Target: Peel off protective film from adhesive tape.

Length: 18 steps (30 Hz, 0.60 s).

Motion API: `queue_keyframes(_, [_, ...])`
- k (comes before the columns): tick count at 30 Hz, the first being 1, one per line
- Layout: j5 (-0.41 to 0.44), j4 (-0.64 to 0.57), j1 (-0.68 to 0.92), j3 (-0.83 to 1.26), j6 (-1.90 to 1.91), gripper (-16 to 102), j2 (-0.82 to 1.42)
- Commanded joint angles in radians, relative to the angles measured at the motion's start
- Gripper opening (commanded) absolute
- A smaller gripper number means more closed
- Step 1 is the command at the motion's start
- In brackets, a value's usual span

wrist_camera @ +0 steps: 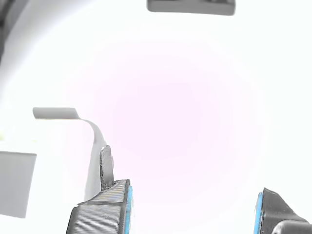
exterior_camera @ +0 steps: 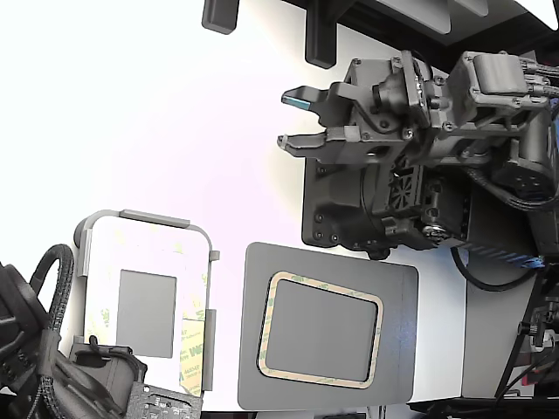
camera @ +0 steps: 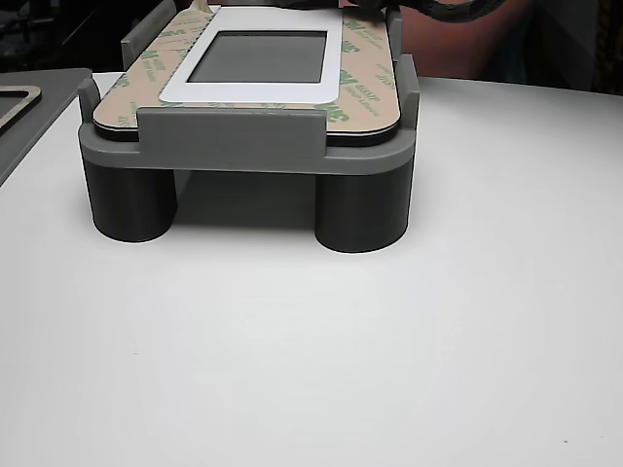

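Arm: dark grey blocky housings w/ small screws, black cables at the exterior view's right. Gripper [exterior_camera: 295, 120]: two grey ribbed fingers [wrist_camera: 100, 212], pale-blue pads on inner faces. Vent-like grille on body, possibly a fan.

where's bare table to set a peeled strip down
Free: the wide white table above the grey fixture, left of the open tool in the exterior view; also the patch fronting the fixture in the other view. Crowded: the fixture, grey plate and cables along the bottom.

I count one white panel [exterior_camera: 147, 301] in one grey fixture [camera: 243, 156] and one tan ring [exterior_camera: 321, 329] at its 3 o'clock. One gripper [exterior_camera: 288, 120] shows, with two fingers.
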Motion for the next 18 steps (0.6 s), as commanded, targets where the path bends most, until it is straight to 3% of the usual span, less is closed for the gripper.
queue_keyframes(1, [0.017,-0.009,-0.023,0.063,0.012,92,0.044])
queue_keyframes(3, [0.038,-0.017,-0.028,0.118,0.015,74,0.041])
queue_keyframes(6, [0.048,-0.008,-0.028,0.117,0.012,73,0.048])
queue_keyframes(8, [0.023,-0.006,-0.026,0.117,-0.005,82,0.049])
queue_keyframes(9, [0.011,-0.006,-0.026,0.117,-0.012,96,0.049])
queue_keyframes(10, [0.006,-0.005,-0.026,0.117,-0.017,100,0.049])
queue_keyframes(18, [0.057,-0.006,-0.026,0.117,0.017,100,0.049])
